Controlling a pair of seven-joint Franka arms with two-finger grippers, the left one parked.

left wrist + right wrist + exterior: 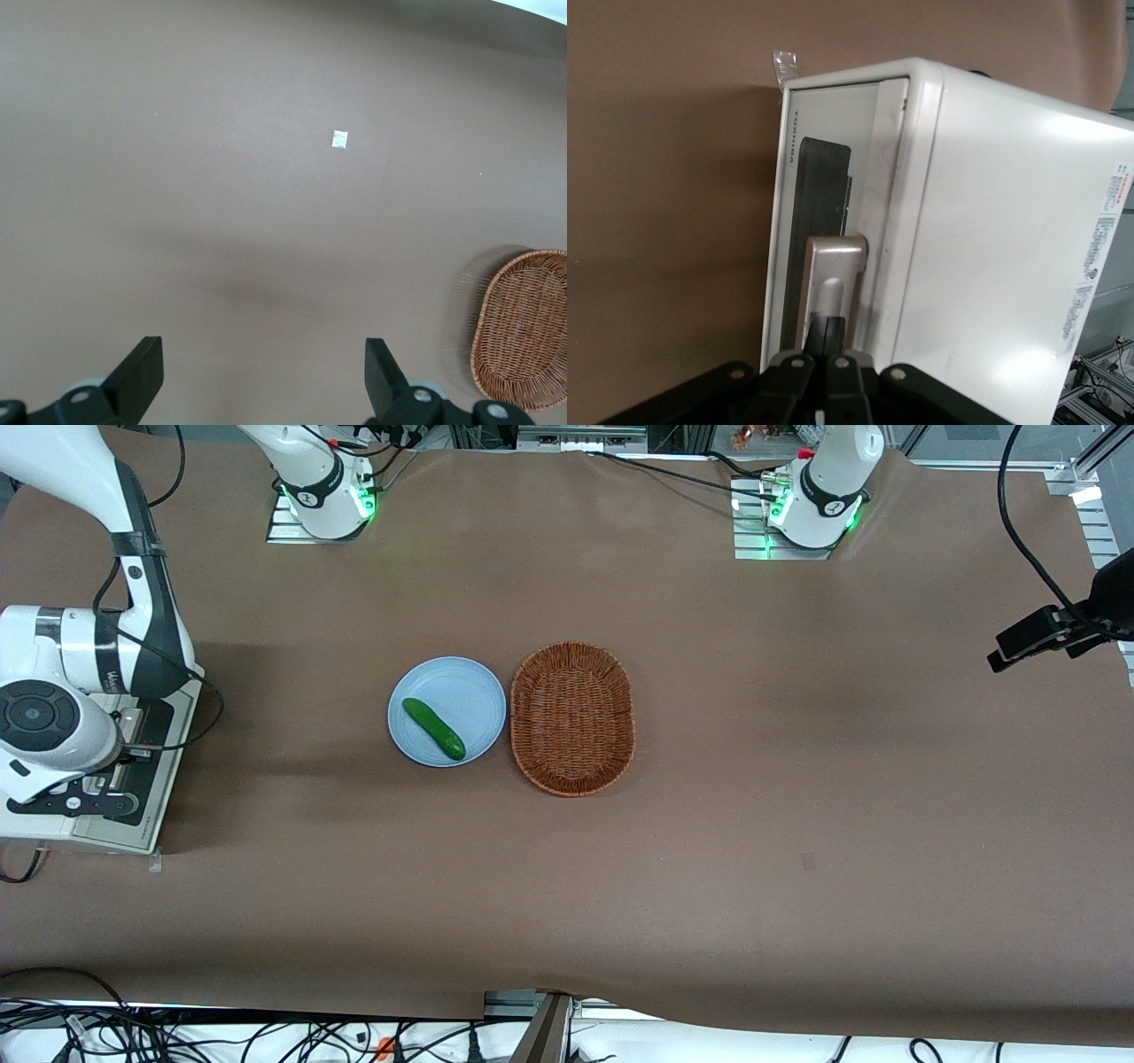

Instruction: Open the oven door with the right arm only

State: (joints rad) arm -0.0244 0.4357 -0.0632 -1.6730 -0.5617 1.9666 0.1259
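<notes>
The oven door (819,230), a silver-framed panel with a dark glass window and a silver bar handle (833,279), sits shut against its cream-white toaster oven (992,248) at the working arm's end of the worktop. The right arm (80,655), white with dark grey sleeves, hangs above the oven, its black gripper (826,332) closed empty at the handle.
</notes>
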